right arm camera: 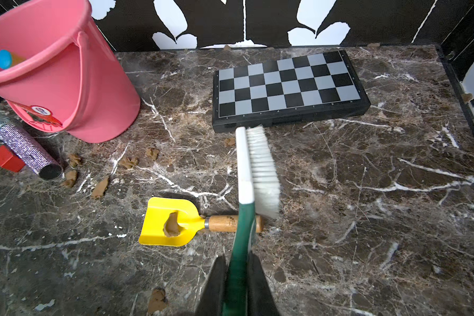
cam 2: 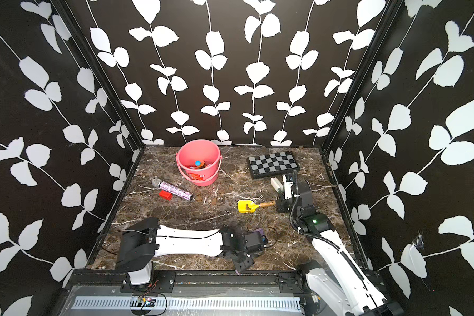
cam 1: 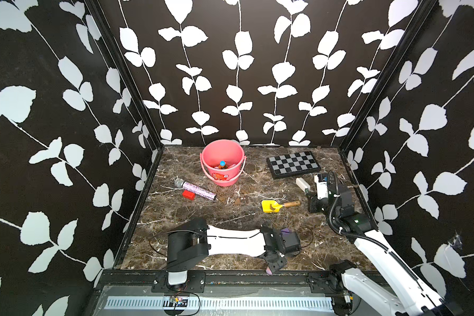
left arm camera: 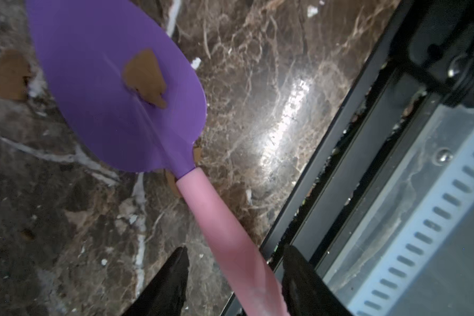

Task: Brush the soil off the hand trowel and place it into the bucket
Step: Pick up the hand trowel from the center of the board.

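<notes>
A purple hand trowel [left arm camera: 107, 90] with a pink handle [left arm camera: 219, 227] lies near the table's front edge, a flat lump of soil [left arm camera: 145, 79] on its blade. My left gripper [left arm camera: 236, 249] is open around the pink handle, with a gap on one side. A yellow hand trowel [cam 1: 270, 205] with a wooden handle lies mid-table, and it too carries a soil lump [right arm camera: 171, 225]. My right gripper [right arm camera: 237, 258] is shut on the green handle of a white-bristled brush [right arm camera: 260, 169], whose head hangs just beyond the wooden handle. The pink bucket [cam 1: 231, 177] stands at the back.
Loose soil lumps [right arm camera: 100, 187] lie between the bucket and the yellow trowel. A glittery microphone [cam 1: 195, 188] and a red block [cam 1: 188, 195] lie left of the bucket. A folded chessboard [cam 1: 293, 164] sits back right. A blue-tipped item [cam 1: 222, 163] is inside the bucket.
</notes>
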